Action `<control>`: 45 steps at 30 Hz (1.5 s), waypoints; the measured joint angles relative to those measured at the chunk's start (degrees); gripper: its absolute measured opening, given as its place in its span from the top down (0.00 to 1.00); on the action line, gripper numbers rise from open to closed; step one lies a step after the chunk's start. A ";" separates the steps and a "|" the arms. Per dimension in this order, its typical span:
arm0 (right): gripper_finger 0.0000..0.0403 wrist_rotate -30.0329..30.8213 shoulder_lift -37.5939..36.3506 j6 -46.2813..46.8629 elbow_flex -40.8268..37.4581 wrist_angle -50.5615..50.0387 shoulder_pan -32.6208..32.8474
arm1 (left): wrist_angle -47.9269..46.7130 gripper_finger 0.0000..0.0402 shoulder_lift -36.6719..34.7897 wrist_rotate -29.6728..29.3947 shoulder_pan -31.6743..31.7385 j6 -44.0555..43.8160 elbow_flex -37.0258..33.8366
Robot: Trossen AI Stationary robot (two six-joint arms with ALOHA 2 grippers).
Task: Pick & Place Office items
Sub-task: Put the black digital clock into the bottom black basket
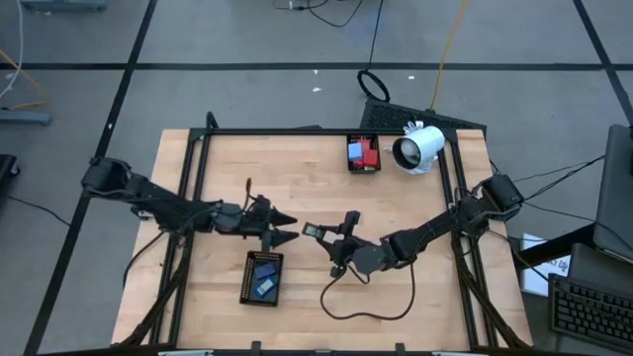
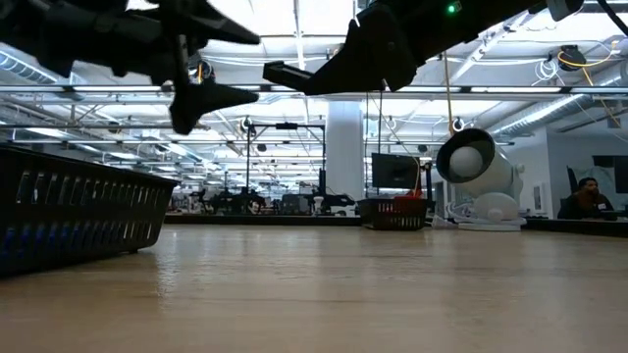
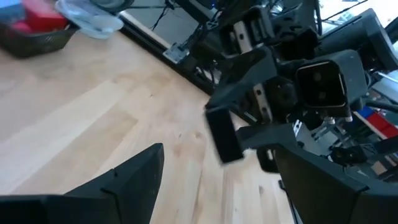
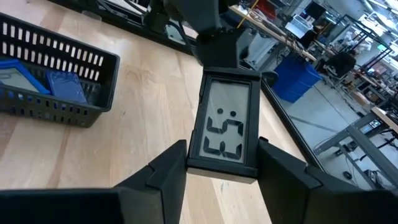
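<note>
**Midair handover of the small display, and where it could slip**

Right now I have the right pincer (image 4: 221, 165) pinching a small flat display (image 4: 225, 127) at centre frame of the high view, raised above the worktop (image 1: 316, 178). Its fingers sit tight on the display's two long sides, the screen reading digits. My left pincer (image 3: 211, 180) is spread wide and empty, its tips just beside the display's far end, at left of centre.

Blue flat pieces already lie in the near tray (image 1: 263, 278) at lower centre; red blocks sit in the far tray (image 1: 363, 154) at upper centre, beside the white cylinder (image 1: 419, 147).

My worry: the grip covers only the display's lower end, so a quick swing could twist it loose. The two pincers are also close enough to clip each other.
</note>
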 joint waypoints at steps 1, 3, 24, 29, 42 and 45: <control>0.61 -0.02 0.00 0.06 0.00 -0.02 0.00 | 0.01 0.23 1.03 0.12 -0.01 0.51 1.11; 0.61 0.03 0.00 0.09 0.02 -0.02 0.02 | -0.20 0.23 3.18 1.22 0.01 1.08 3.25; 0.61 0.20 -0.02 0.57 0.09 -1.00 0.28 | -3.26 0.38 10.57 5.22 1.51 2.33 11.38; 0.60 -0.02 -0.04 0.78 0.09 -0.90 0.35 | -3.79 0.61 10.57 6.16 1.58 2.31 11.38; 0.58 0.61 -0.11 2.92 0.09 -0.83 0.91 | -4.06 0.82 10.59 8.28 3.25 3.36 11.31; 0.56 0.32 -0.41 4.46 0.09 -0.82 1.99 | -5.53 0.82 9.35 11.44 4.29 4.18 11.31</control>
